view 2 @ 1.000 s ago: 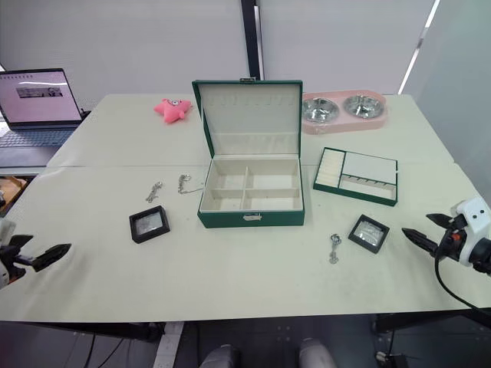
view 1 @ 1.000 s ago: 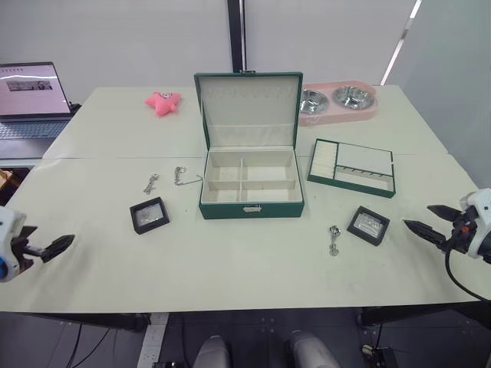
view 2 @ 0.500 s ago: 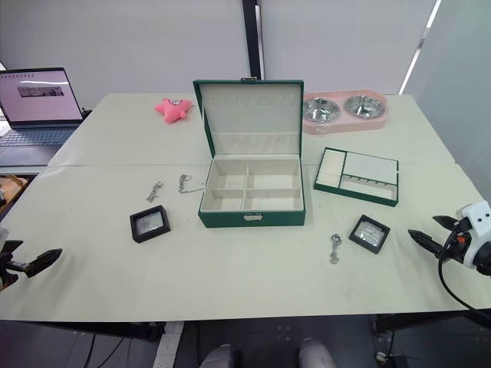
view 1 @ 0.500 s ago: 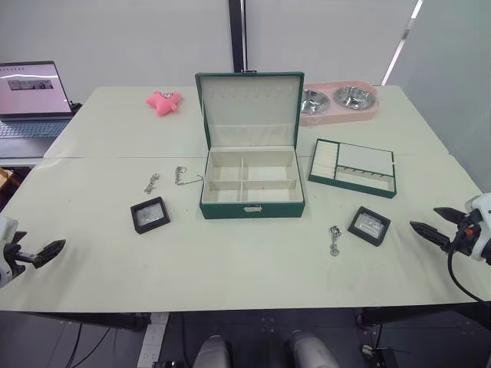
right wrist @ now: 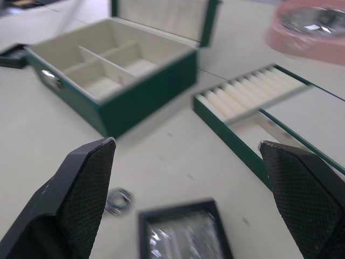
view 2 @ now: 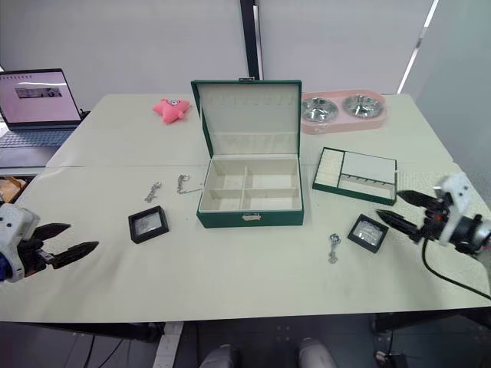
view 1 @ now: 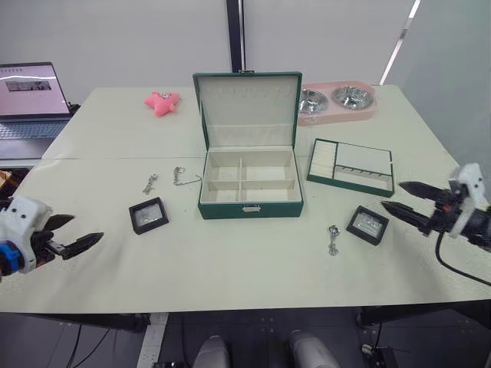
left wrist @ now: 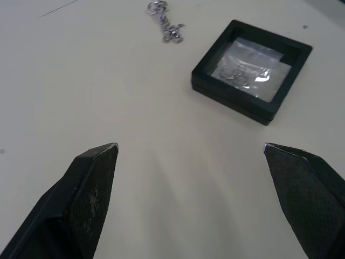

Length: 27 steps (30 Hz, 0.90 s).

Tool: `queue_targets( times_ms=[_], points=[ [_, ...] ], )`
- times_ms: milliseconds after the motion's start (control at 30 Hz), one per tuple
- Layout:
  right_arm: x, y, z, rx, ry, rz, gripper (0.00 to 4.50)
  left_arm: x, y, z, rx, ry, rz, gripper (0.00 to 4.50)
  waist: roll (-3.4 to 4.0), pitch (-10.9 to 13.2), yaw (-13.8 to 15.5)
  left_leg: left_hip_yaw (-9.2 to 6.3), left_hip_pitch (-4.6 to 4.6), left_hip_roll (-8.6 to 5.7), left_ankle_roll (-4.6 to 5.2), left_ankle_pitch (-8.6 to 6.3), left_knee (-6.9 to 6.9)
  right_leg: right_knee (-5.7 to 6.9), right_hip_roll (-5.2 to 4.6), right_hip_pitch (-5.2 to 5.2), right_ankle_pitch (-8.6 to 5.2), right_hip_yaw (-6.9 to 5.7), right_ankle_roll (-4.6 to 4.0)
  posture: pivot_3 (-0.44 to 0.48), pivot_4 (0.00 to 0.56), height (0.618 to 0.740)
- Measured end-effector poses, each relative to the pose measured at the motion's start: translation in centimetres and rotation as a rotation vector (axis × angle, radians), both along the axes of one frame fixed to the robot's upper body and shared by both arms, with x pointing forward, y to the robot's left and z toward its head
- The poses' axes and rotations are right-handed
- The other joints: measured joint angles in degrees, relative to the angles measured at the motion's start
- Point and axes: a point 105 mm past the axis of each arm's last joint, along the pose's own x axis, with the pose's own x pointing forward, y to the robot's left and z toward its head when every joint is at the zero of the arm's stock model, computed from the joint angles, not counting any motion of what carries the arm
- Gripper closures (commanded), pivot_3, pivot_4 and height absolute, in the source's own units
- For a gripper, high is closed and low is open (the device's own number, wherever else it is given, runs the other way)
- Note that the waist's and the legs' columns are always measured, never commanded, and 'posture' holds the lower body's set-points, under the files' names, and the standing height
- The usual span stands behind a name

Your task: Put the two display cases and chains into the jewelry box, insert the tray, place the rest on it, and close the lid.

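Both grippers have swung inward: left gripper (view 1: 83, 234) toward the left display case (view 1: 149, 215), right gripper (view 1: 395, 197) near the right display case (view 1: 367, 225), fingers spread wide. Jewelry box (view 1: 250, 184) sits open, compartments bare, tray (view 1: 351, 167) beside it and chains (view 1: 150, 182) on the table (view 1: 230, 268).

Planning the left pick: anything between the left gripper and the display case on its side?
Nothing visible. The left gripper is open, and bare table lies between it and the display case.

Left pincer (view 1: 83, 232) and right pincer (view 1: 393, 197) agape, empty.
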Motion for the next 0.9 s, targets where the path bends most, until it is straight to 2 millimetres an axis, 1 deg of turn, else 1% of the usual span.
queue_targets(
  times_ms=[100, 200, 300, 367, 467, 600, 733, 833, 900],
  points=[
    [-0.9, 5.0, 2.1, 0.036, -0.033, 0.185, 0.00, 0.3, -1.7, -0.1, 0.017, 0.053, -0.099, 0.03, -0.01, 0.01, 0.09, 0.00, -0.02, -0.03, 0.00, 0.00, 0.01, -0.03, -0.04, -0.01, 0.00, 0.00, 0.00, 0.000, 0.150, 0.740],
    [-2.1, 9.1, 3.2, 0.048, -0.068, 0.348, 0.00, 1.1, -3.6, -0.3, 0.043, 0.081, -0.185, 0.03, -0.04, 0.03, 0.38, -0.06, -0.05, -0.03, 0.00, 0.00, 0.01, -0.05, -0.03, -0.02, 0.00, -0.06, 0.00, 0.000, 0.150, 0.740],
    [-2.7, 12.0, 3.3, 0.062, -0.076, 0.451, 0.00, 2.2, -5.0, 0.0, 0.061, 0.067, -0.234, 0.03, -0.12, 0.07, 0.61, -0.07, -0.09, -0.04, 0.00, 0.00, 0.02, -0.06, -0.03, -0.05, 0.00, -0.07, 0.00, 0.000, 0.150, 0.740],
    [-2.9, 13.5, 3.0, 0.068, -0.069, 0.497, 0.00, 3.0, -6.0, 0.2, 0.072, 0.058, -0.269, 0.03, -0.12, 0.07, 0.86, -0.05, -0.10, -0.05, 0.00, 0.00, 0.03, -0.06, -0.05, -0.08, 0.00, -0.06, 0.00, 0.000, 0.150, 0.740],
    [-2.7, 14.2, 2.9, 0.050, -0.083, 0.510, 0.00, 3.6, -6.9, 0.0, 0.090, 0.059, -0.303, 0.03, -0.12, 0.07, 1.20, -0.05, -0.09, -0.04, 0.00, 0.00, 0.03, -0.06, -0.04, -0.09, 0.00, -0.07, 0.00, 0.000, 0.150, 0.740],
    [-1.9, 14.3, 2.0, 0.012, -0.085, 0.487, 0.00, 4.0, -7.5, 0.1, 0.102, 0.054, -0.323, 0.03, -0.12, 0.07, 1.21, -0.04, -0.09, -0.03, 0.00, 0.00, 0.03, -0.04, -0.03, -0.12, 0.00, -0.05, 0.00, 0.000, 0.150, 0.740],
    [-1.2, 14.6, 1.2, 0.001, -0.092, 0.462, 0.00, 4.0, -8.0, -1.2, 0.128, 0.093, -0.338, 0.03, -0.12, 0.07, 1.21, -0.03, -0.08, -0.03, 0.01, 0.00, 0.03, -0.02, -0.03, -0.12, 0.00, -0.04, 0.00, 0.000, 0.150, 0.740],
    [-1.0, 14.6, 1.2, -0.004, -0.101, 0.450, 0.00, 3.9, -8.0, -1.7, 0.127, 0.104, -0.335, 0.58, -0.13, 0.07, 1.29, -0.04, -0.09, -0.03, 0.01, 0.00, 0.03, -0.03, -0.03, -0.12, 0.00, -0.06, 0.00, 0.000, 0.150, 0.740],
    [-0.9, 14.6, 1.2, -0.006, -0.104, 0.443, 0.00, 4.0, -8.0, -1.7, 0.130, 0.102, -0.331, 1.21, -0.13, 0.07, 1.29, -0.04, -0.09, -0.03, 0.00, 0.00, 0.03, -0.02, -0.03, -0.12, 0.00, -0.05, 0.00, 0.000, 0.150, 0.740]
  ],
)
